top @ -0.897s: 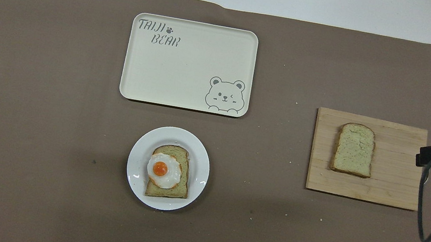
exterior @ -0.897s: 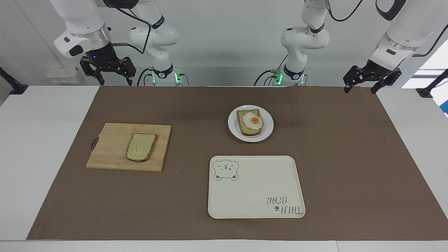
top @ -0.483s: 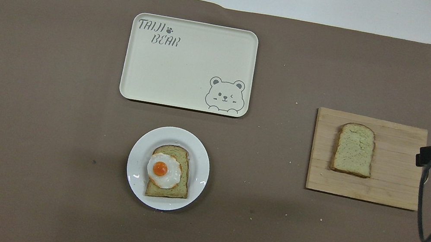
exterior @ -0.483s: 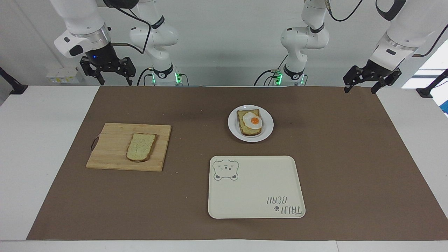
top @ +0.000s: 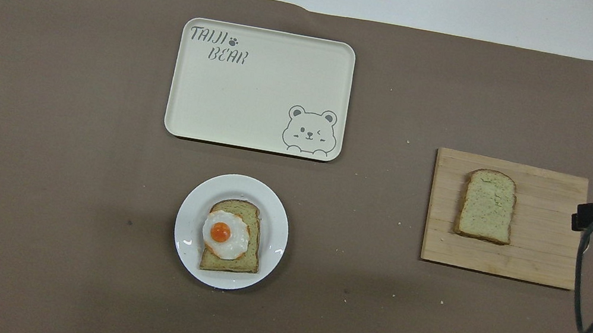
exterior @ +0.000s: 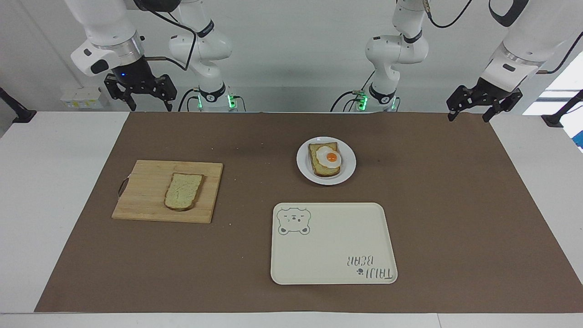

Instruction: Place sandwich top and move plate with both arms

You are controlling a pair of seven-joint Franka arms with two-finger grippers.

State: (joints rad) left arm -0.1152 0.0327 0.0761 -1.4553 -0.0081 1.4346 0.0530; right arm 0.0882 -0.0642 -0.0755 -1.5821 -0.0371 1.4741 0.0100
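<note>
the sandwich top [exterior: 183,191] lies flat on a wooden cutting board [exterior: 145,191] toward the right arm's end of the tabletop [exterior: 455,228], untouched. the plate [exterior: 348,166] sits near the middle, nearer to the robots than the cream tray [exterior: 332,255], and carries a slice with a fried egg [exterior: 329,157] on it. the right gripper [exterior: 140,96] hangs high over the right-hand end of the tabletop, on the cutting board's side, released and empty. the left gripper [exterior: 471,109] hangs at the other end, also spread wide and holding nothing. both are well apart from anything they must handle, so nothing of the task looks done yet.

the risks lie ahead. bread is soft and thin, so a pinch at the crust may crush it, or the slice may sag and slip loose on the way across. lying flat on the board, it offers little edge to get under, and a finger that drives down could shove the board instead. dropped off-centre, the top could slide on the slick egg and hang over the lower slice. the glossy plate has a low rim; if the two arms lift unevenly it may tilt and shed the sandwich, or slip out altogether.
</note>
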